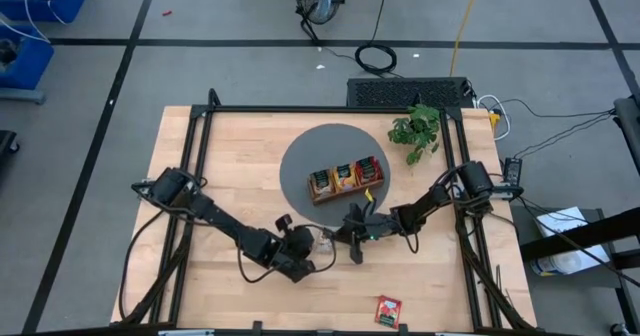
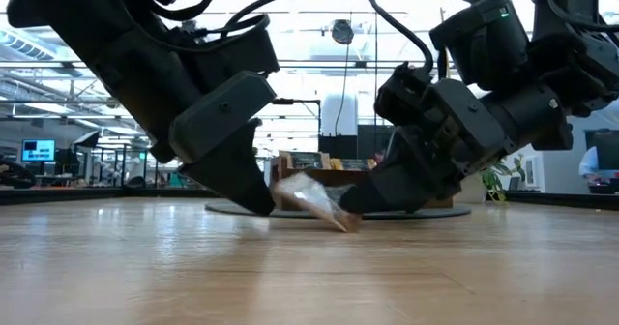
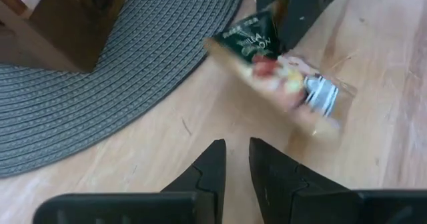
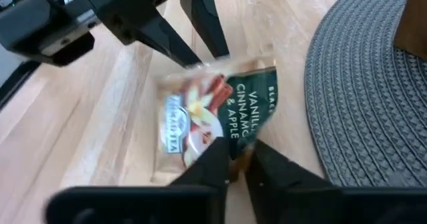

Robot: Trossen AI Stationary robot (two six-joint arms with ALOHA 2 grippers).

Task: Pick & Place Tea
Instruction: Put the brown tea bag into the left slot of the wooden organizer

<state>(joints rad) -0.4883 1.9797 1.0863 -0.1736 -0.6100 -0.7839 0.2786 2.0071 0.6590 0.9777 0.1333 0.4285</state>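
Pale tan flat tea sachet [image 4: 212, 121] tilted off the wooden surface [image 1: 230, 166], pinched by the right gripper [image 4: 237, 159], left gripper [image 3: 237, 159] nearly pressed together just beside, tray toward the far edge.

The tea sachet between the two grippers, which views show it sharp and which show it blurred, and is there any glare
Right wrist view: the tea sachet is fairly sharp, its label readable, pinched by the right gripper. Left wrist view: the sachet smears with motion blur beyond the left gripper. Low view: bright windows behind leave both arms as dark silhouettes and the sachet soft. High view: even light, sachet too small to judge.
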